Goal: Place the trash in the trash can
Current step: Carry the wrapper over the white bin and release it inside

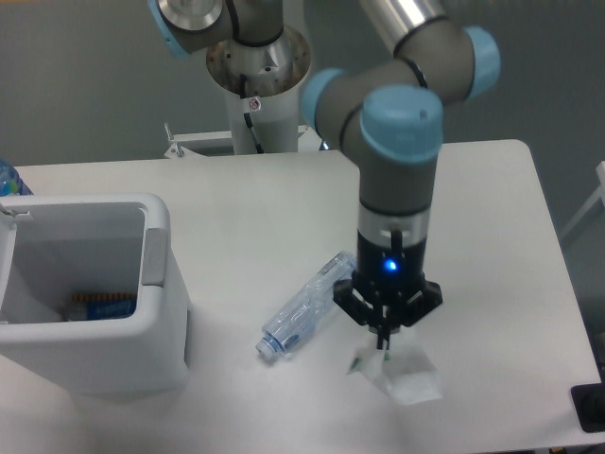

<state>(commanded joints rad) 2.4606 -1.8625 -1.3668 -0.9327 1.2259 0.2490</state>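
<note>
wrapper [408, 379]: crinkled clear film, pinched in fingers [384, 348]; bottle [312, 305]: crushed, lying; bin [90, 293]: white, boxy

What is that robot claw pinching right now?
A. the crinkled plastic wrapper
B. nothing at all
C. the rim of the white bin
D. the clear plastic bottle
A: the gripper has its fingertips closed on the top of the wrapper, which hangs below it, while the bottle lies untouched on the table and the trash can stands apart at the left.
</note>
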